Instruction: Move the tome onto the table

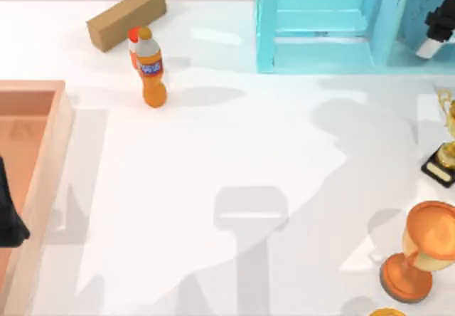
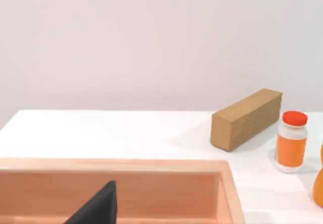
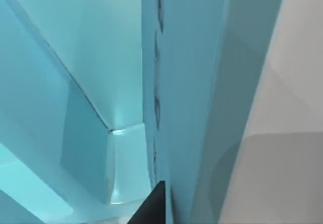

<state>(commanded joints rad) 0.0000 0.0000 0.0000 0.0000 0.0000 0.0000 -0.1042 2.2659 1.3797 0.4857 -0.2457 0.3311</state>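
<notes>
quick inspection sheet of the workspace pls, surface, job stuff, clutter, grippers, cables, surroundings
surface: white table, bare in the middle, arm shadows across it
job's things: tome, nothing seen; cyan shelf unit at the far edge, right of centre
clutter: tan cardboard box and two orange bottles, the larger in front of the smaller, far left; salmon-pink tray at the left edge; gold trophy and orange goblet-shaped trophy at the right edge
grippers: left gripper over the tray; right arm reaching at the shelf unit
cables: nothing seen
surroundings: plain pale wall behind the table
</notes>
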